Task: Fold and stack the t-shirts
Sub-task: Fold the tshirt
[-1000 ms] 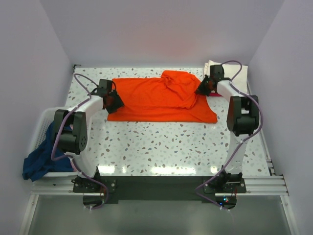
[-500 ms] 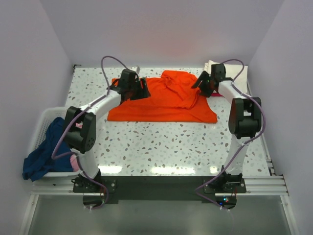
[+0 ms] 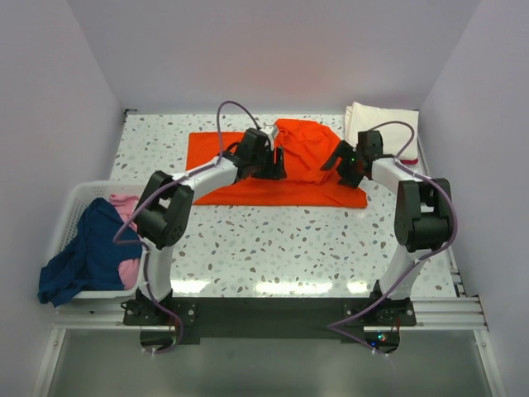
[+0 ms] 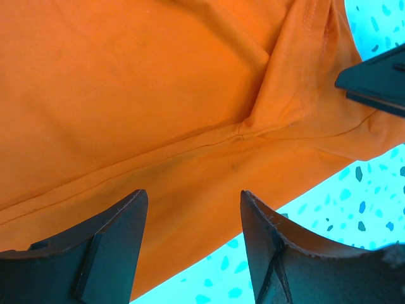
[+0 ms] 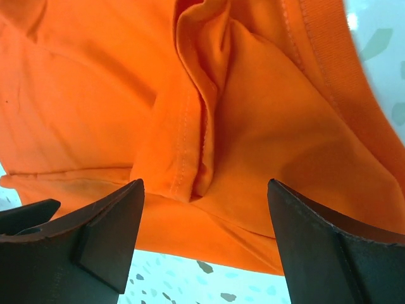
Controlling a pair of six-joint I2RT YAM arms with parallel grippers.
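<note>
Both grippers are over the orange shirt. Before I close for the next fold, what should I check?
1. Left gripper open and empty: ok.
2. Right gripper open and empty: ok.
3. Orange t-shirt lying flat: not ok, there is a bunched fold under the right gripper.
4. The two grippers apart from each other: ok.
5. Contact with the cloth: cannot tell.
6. Orange t-shirt wholly on the table: ok.

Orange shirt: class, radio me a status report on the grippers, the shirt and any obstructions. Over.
Left gripper open, right gripper open, both over the orange shirt. Shirt flat at left, bunched at right, not gripped. No obstruction seen.
</note>
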